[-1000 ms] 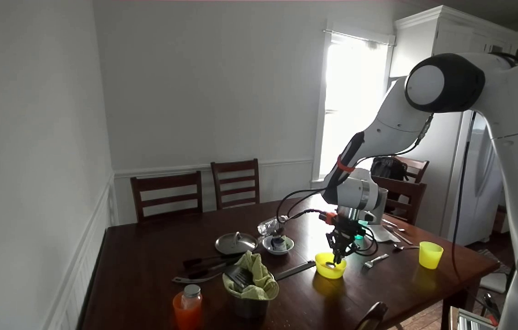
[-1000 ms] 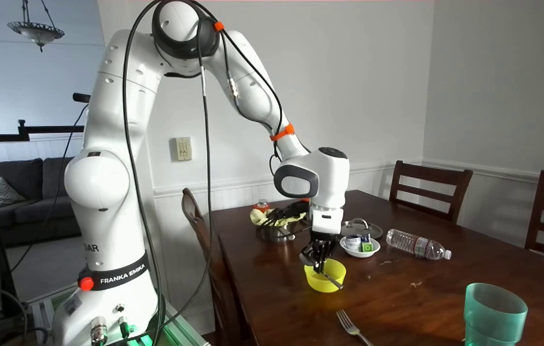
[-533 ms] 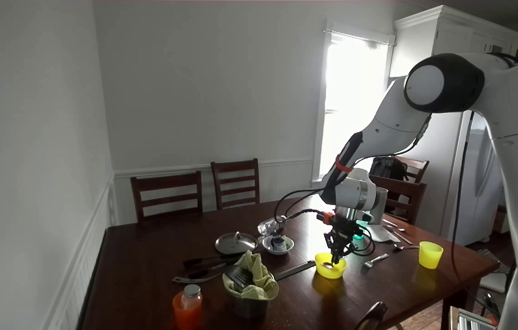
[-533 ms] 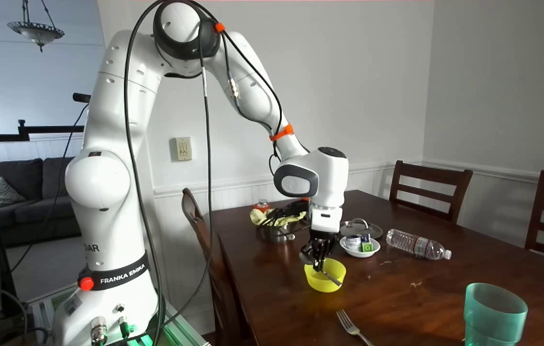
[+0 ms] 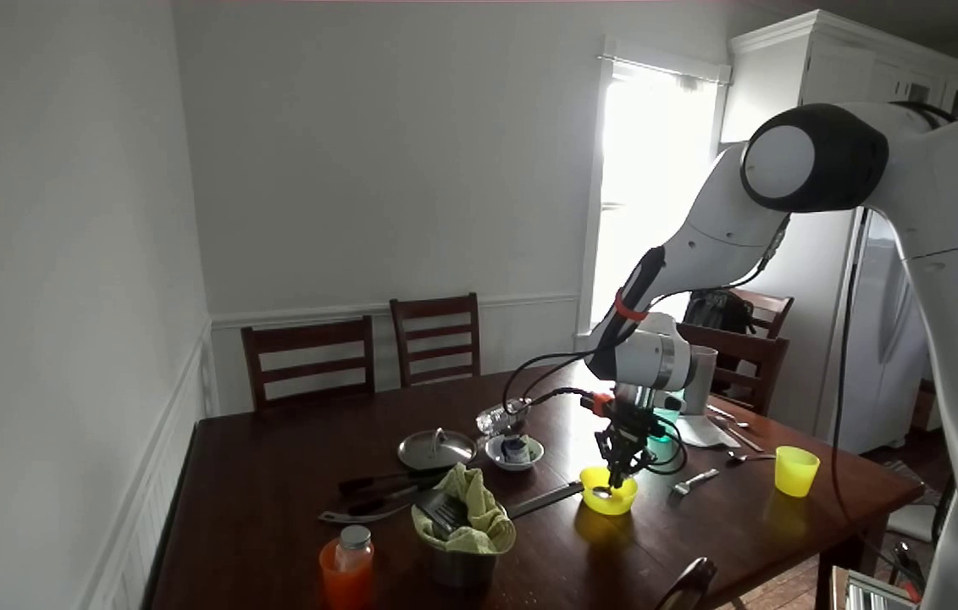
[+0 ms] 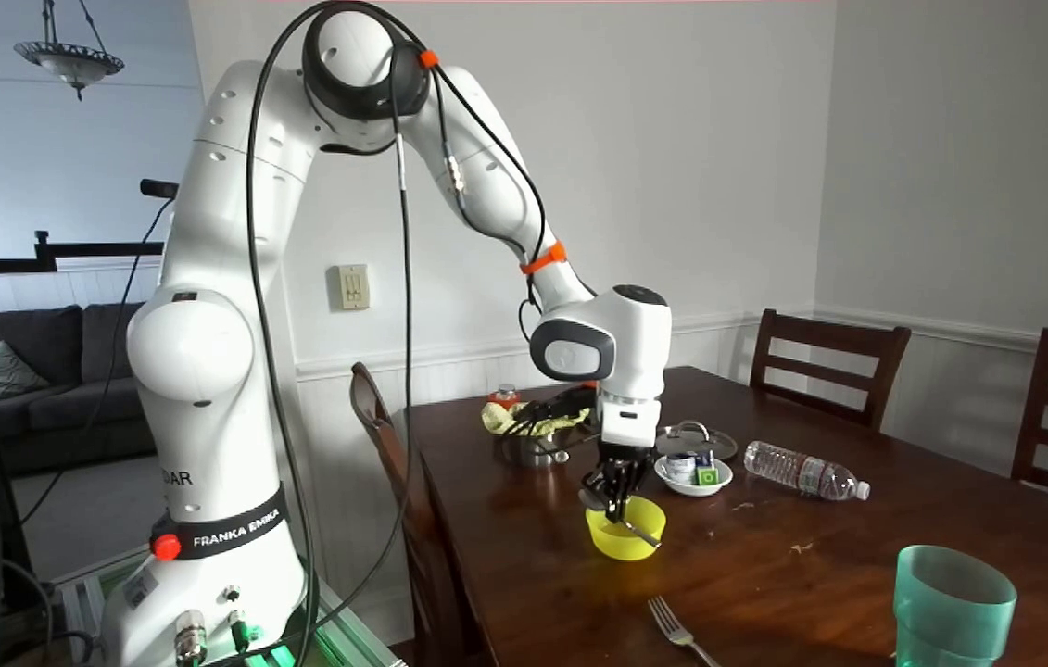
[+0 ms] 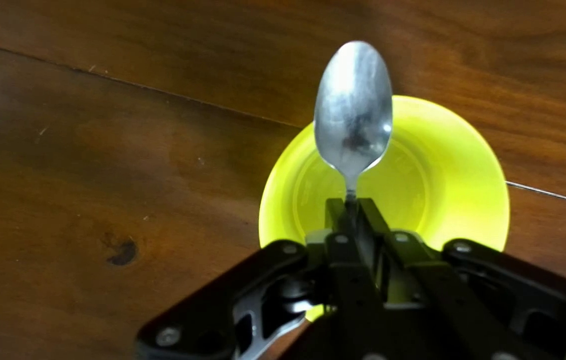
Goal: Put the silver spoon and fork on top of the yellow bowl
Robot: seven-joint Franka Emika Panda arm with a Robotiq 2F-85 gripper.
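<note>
Holding, in a black, jointed metal hand (image 7: pixel 350 206) with fingers nearly together, a shiny silver metal spoon (image 7: pixel 353 110) by its slim neck, pointing its smooth oval head, as viewed from the wrist, partly over and partly past the edge of a low, round, bright-yellow bowl (image 7: pixel 463 185). Hanging over the bowl's opening, leaving unclear any touch on the rim; not yet letting go, so probably needing only a careful lowering and release to finish the spoon's half. Flaring outward in smooth, seemingly plastic walls around a ringed base, and resting on a dark brown wooden table (image 7: pixel 137 175), glossy, knotted and seamed between planks. Leaving flat on that table, near the bowl in both exterior views, a slender-tined silver metal fork (image 6: pixel 678 635), so facing the entire second half: grasping, carrying and placing. Farther off, showing a shallow, round white dish (image 6: pixel 692 490) holding small packets (image 6: pixel 707 475) and, past it, a clear, ribbed plastic bottle (image 6: pixel 794 468) lying on its side.
</note>
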